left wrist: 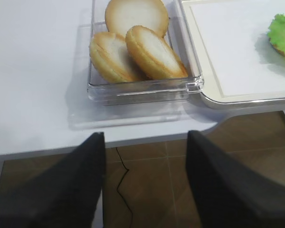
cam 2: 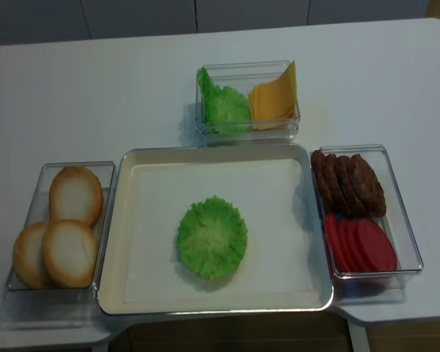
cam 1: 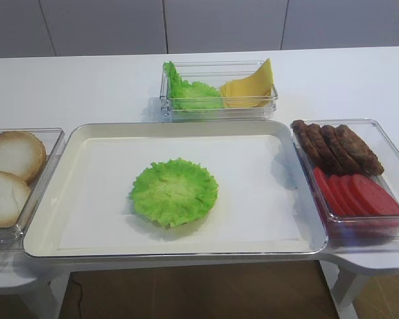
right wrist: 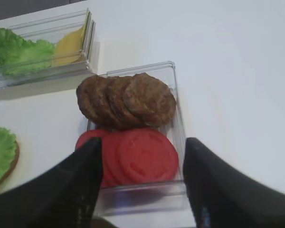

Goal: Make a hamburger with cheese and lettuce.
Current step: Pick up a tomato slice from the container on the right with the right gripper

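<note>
The hamburger (cam 1: 175, 191) is a ruffled green lettuce leaf lying in the middle of the cream tray (cam 1: 66, 193). A brown bun edge shows under the leaf in the right wrist view (right wrist: 13, 164). No red disc is on it. More lettuce (cam 1: 189, 94) and the yellow cheese slices (cam 1: 249, 88) stand in a clear box behind the tray. My right gripper (right wrist: 145, 145) is open and empty in front of the box of red tomato slices (right wrist: 142, 154). My left gripper (left wrist: 145, 137) is open and empty off the table's front edge, before the bun box. Neither gripper shows in the high views.
Brown patties (right wrist: 128, 99) lie in the far half of the tomato box, right of the tray. Three pale bun halves (left wrist: 133, 47) lie in a clear box left of the tray. Brown floor (left wrist: 152, 190) lies below the left gripper.
</note>
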{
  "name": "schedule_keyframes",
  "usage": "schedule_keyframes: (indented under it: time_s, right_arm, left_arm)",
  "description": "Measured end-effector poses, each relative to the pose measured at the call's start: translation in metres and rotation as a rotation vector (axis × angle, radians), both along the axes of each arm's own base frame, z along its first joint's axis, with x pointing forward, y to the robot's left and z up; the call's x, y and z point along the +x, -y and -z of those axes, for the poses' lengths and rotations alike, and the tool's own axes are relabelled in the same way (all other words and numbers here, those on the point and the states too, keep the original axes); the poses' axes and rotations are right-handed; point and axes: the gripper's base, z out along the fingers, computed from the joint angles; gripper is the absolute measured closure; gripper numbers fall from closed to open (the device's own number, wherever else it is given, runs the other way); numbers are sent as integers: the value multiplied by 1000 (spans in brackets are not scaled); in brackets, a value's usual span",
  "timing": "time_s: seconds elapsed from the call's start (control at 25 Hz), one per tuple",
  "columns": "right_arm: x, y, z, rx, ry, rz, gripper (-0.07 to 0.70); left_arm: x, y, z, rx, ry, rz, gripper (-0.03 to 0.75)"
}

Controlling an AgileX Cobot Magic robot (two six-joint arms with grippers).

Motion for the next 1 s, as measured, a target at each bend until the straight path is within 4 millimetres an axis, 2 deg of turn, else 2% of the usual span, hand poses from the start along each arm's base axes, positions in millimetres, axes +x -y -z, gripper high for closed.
schedule_keyframes:
  time_s: [0.16, 0.32, 0.8, 1.0]
  right_arm:
    - [28, -3, 4, 34, -4, 3, 230]
    - [52, -7, 6, -28, -16, -50, 244]
    - [133, -15, -14, -8, -89, -67, 250]
    - [153, -18, -22, 5, -94, -70, 250]
  left_arm:
    - [0, 0, 0, 0, 0, 0, 314]
    - [0, 0, 0, 0, 0, 0, 314]
    - [0, 0, 0, 0, 0, 0, 314]
    - [0, 0, 0, 0, 0, 0, 314]
